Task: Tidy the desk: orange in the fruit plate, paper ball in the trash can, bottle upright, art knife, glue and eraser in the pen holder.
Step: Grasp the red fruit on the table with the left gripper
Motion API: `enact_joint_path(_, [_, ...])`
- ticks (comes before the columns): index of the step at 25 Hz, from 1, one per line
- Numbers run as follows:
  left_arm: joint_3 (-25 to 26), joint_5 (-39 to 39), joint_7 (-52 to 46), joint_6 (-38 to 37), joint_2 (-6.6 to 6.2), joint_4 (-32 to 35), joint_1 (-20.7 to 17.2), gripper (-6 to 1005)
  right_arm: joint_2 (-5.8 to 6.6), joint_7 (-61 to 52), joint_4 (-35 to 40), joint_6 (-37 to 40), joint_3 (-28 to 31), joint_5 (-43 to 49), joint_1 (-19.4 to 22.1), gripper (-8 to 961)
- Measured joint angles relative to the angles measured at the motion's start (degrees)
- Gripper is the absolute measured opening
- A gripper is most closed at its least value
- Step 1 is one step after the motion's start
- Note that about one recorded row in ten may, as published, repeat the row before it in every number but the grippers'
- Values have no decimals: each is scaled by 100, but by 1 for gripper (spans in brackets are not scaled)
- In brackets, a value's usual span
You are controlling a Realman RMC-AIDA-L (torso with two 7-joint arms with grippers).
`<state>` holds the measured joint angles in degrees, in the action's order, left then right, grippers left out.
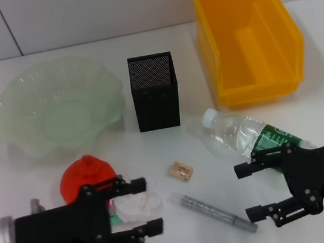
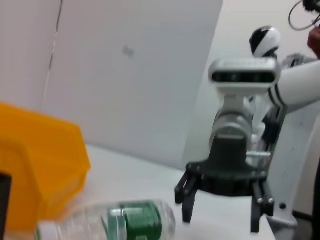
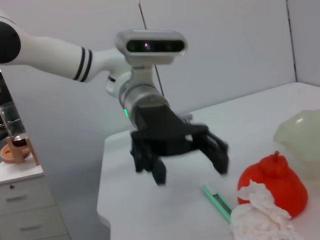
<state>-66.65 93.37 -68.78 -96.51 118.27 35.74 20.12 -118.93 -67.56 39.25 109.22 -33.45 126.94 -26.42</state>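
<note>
Grippers: left gripper (image 1: 152, 204) low at the near left of the counter (image 1: 48, 173), jaws spread wide, holding nothing; right gripper (image 1: 247, 191) low at the near right, jaws likewise spread and empty.
Paper ball (image 1: 139, 206): on the counter between the left gripper's open fingers, just beside the orange.
Orange (image 1: 84, 174): on the counter, right behind the left gripper and in front of the plate, not in it; the right wrist view shows the paper ball (image 3: 260, 215) touching the orange (image 3: 275, 182).
Green item (image 3: 218, 202): thin flat stick beside the paper ball, seen in the right wrist view; what it is, cannot tell.
Grey pen-like tool (image 1: 214, 212): lying at a slant in the near middle, between the two grippers.
Eraser (image 1: 180, 170): flat on the counter, just behind the grey tool and in front of the holder.
Bottle (image 1: 248, 134): on its side, white cap toward the holder, label end just behind the right gripper.
Holder (image 1: 155, 92): upright at mid-counter, between plate and bin.
Plate (image 1: 10, 112): far left, nothing visible in it.
Bin (image 1: 286, 37): far right, nothing visible inside.
</note>
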Motion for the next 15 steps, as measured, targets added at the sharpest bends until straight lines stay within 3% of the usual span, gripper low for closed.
enact_joint_path(4, [748,-39,300,-422,2,233,-256,776,9,0,45,2,46,-12,41,788])
enact_joint_path(8, [1504,-40,897,-382,31,400,-518,775,10,3,45,1,49,-14,57,788])
enact_joint_path(15, [1613,-84,1659,615,45,-266,-333,731,6,11,40,-1,59,-25,82,788])
